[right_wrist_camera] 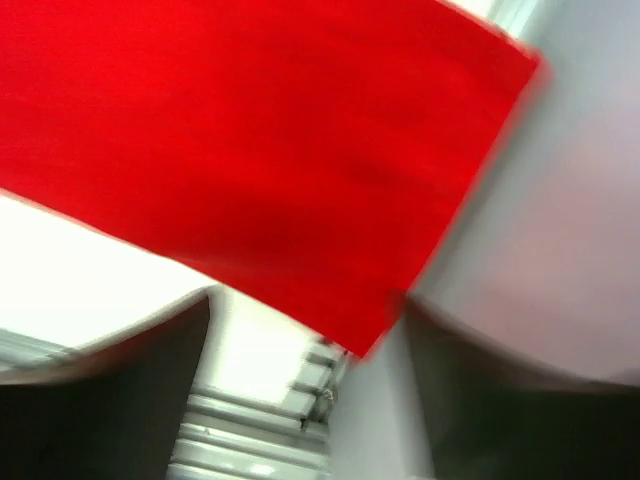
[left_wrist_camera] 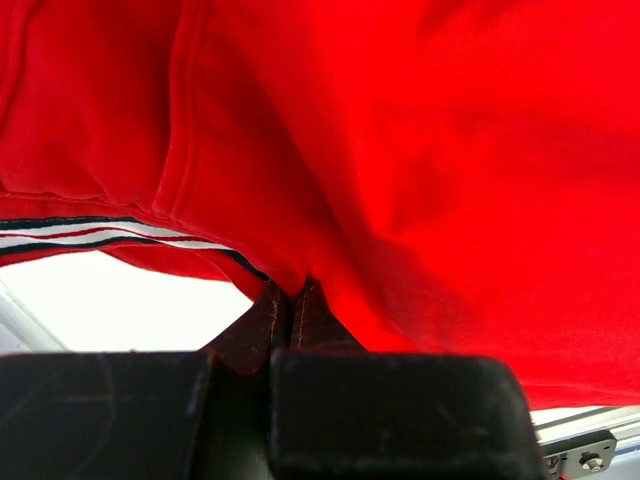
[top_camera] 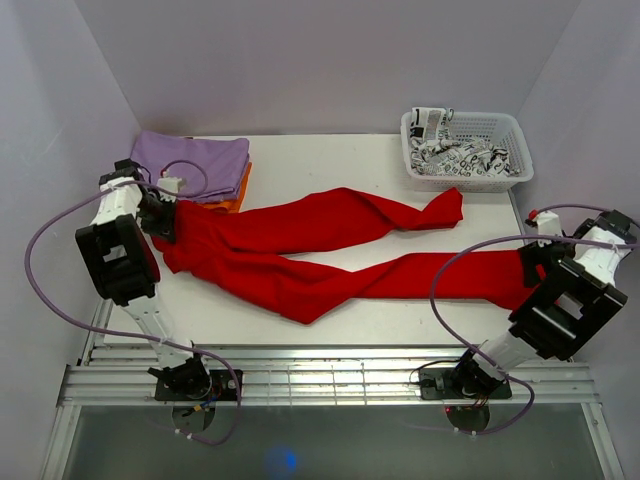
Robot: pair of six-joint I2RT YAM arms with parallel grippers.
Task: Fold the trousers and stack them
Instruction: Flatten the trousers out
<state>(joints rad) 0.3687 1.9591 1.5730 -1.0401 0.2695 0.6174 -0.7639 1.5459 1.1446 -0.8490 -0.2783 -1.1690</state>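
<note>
The bright red trousers lie spread across the table, waist at the left and both legs running right. My left gripper is shut on the waist end. In the left wrist view its jaws are pinched together on red fabric beside a striped waistband. My right gripper is at the cuff of the near leg. In the blurred right wrist view it is open, with the cuff corner lying just ahead between the spread fingers.
A folded lilac cloth lies on an orange cloth at the back left, just behind the waist. A white basket holding a black-and-white patterned cloth stands at the back right. The slotted rail marks the near edge.
</note>
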